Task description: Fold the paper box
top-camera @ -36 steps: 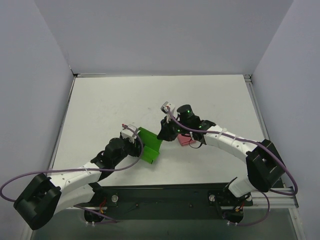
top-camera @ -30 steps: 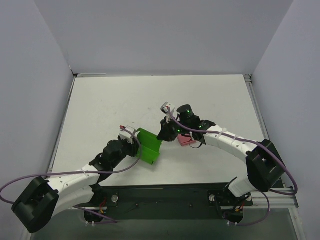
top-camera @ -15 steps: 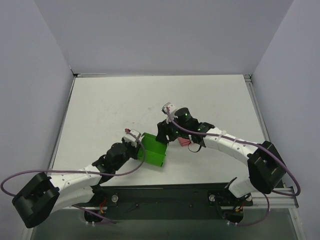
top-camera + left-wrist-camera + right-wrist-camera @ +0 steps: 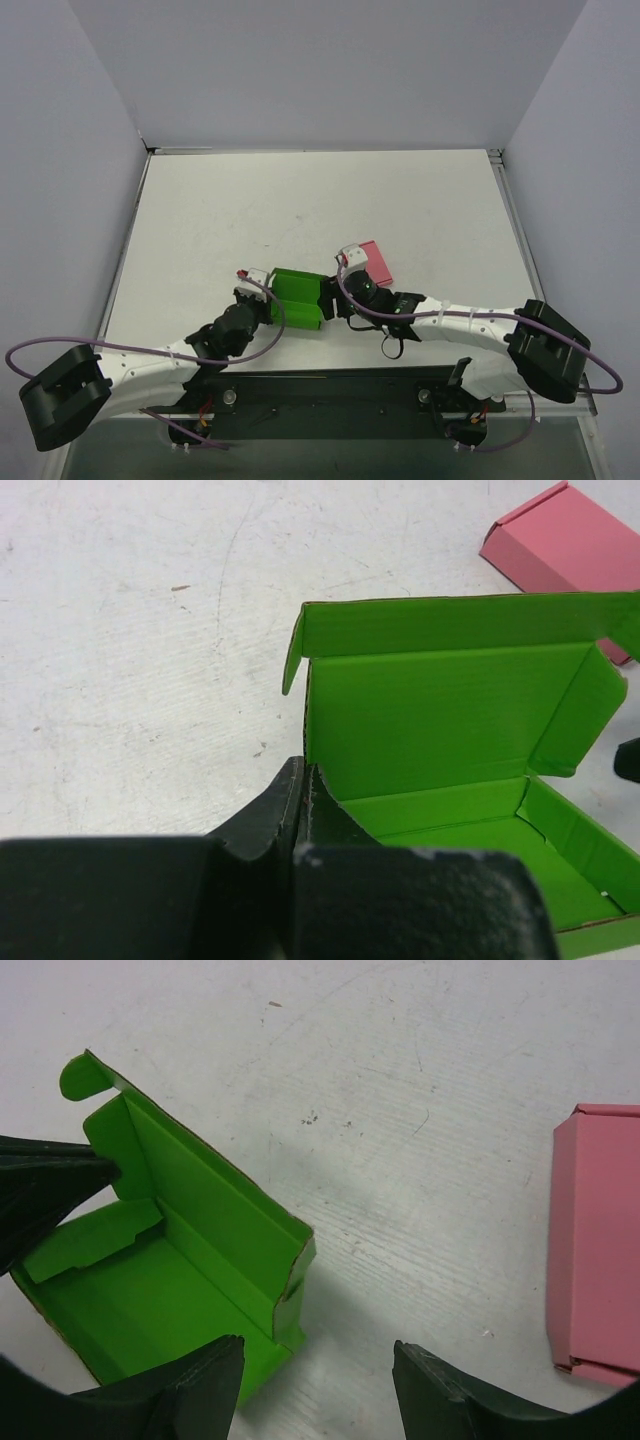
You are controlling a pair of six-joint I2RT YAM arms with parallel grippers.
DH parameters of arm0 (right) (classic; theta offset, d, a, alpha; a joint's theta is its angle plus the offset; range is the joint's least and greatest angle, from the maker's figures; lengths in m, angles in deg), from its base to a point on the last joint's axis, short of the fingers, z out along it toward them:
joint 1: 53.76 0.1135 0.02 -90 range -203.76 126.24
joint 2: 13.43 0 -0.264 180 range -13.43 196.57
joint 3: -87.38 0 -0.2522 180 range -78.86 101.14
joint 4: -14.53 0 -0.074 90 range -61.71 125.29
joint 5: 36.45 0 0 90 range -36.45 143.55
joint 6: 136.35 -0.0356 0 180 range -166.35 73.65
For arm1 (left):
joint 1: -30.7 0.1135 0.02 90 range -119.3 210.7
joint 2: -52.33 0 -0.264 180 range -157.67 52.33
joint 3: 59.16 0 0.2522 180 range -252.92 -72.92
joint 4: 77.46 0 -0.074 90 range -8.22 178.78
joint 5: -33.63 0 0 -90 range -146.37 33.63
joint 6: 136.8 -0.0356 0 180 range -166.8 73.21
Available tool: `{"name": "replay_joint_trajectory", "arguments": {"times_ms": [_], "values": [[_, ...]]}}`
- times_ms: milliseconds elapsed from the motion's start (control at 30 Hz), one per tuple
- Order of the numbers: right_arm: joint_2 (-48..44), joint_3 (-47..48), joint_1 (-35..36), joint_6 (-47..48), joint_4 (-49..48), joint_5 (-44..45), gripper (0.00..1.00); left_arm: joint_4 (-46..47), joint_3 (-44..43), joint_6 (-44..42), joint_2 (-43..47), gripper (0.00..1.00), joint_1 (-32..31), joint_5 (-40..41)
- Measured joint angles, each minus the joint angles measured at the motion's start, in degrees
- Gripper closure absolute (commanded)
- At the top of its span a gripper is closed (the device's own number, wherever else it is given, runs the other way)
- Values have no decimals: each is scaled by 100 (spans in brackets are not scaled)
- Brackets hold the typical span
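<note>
Green card, the paper box (image 4: 298, 298) sits open just left of the pink box (image 4: 374, 262) and nearer the arm bases, its long axis running left to right between the two arms and its lid standing along the far side. The left gripper (image 4: 300, 782) is pinched shut on the box's left end wall, while the right gripper (image 4: 318, 1355) hovers at the right end — jaws wide, holding nothing. The free right arm looks better placed for the next fold.
</note>
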Motion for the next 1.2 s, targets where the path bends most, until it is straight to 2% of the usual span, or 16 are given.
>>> {"name": "replay_joint_trajectory", "arguments": {"times_ms": [300,500,600,700,733,800,933,1033,1200], "values": [[544,238,214,-570,-186,343,47,389,273,-98,302,100,-487,599],[874,402,212,-575,-282,509,50,590,389,-234,352,100,-739,883],[1082,496,205,-538,-304,538,55,699,391,-295,343,100,-831,990],[1233,553,201,-525,-358,533,65,787,391,-352,339,100,-911,1099],[1261,557,201,-522,-378,533,74,809,391,-361,339,100,-929,1126],[1287,560,201,-494,-393,535,79,835,391,-380,337,100,-970,1189],[1287,560,197,-444,-431,557,97,896,391,-459,332,100,-1051,1329],[1329,588,197,-404,-424,599,100,1001,391,-507,291,100,-1143,1467],[1574,804,179,-387,-391,697,100,1331,391,-634,-87,100,-1528,2011]]}}
